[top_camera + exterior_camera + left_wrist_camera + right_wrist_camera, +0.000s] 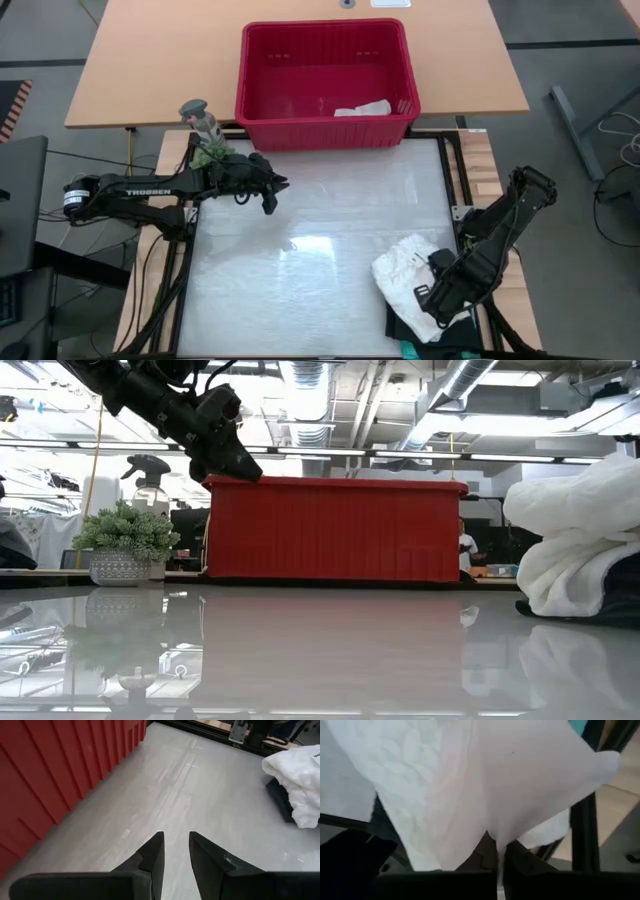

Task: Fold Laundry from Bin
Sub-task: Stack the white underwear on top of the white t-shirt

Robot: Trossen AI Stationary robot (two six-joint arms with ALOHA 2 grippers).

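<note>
A large white lacy top (405,265) lies crumpled at the table's near right corner on a dark garment (400,318). My right gripper (428,295) stands over its near edge, shut on it. The red bin (325,130) stands at the far edge with a small white cloth (362,108) lying on its floor. My left gripper (272,195) hovers above the table near the bin's left front corner, its fingers (155,850) a little apart with nothing between them. My right gripper pinches a gathered bit of the white top (496,837) between its two fingertips, coming from above and pointing steeply down. The cloth fans out from the pinch in drawn folds. The rest of the top lies on the dark garment.
A spray bottle and a small potted plant (203,125) stand just off the table's far left corner. The glossy table top (320,250) lies bare between the two arms. A wooden desk (150,60) carries the bin's far part.
</note>
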